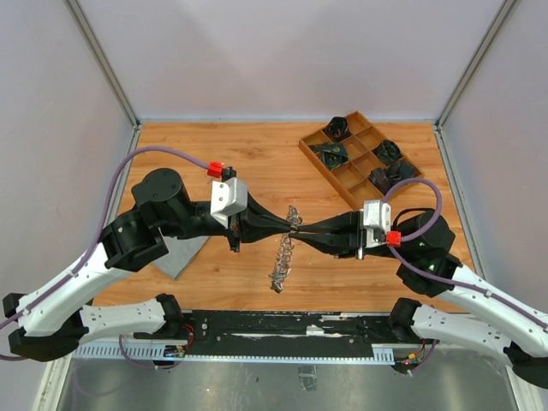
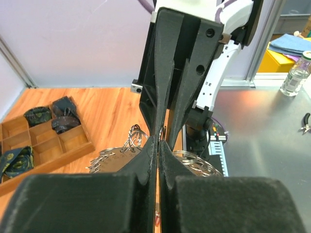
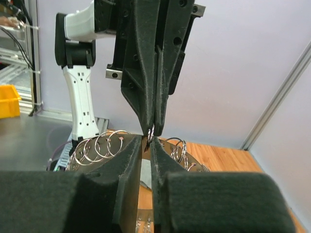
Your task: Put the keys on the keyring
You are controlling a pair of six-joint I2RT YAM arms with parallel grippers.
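Keyring (image 1: 282, 257) hangs above the counter (image 1: 214, 163) from the meeting tips, left claw (image 2: 158, 141) pinched shut on its wire, right claw (image 3: 147, 144) a narrow slit; the thin wire may slip out if either arm pulls.

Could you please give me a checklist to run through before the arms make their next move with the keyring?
1. Left fingers shut on the keyring: ok; a sliver of metal shows at their tips in the right wrist view.
2. Right fingers gripping: cannot tell; only a narrow gap shows between them.
3. Both arms' tips meet at one spot over the keyring: ok.
4. A key in place to thread: cannot tell; the tips hide what is between them.
5. Tray apart from both arms: ok.
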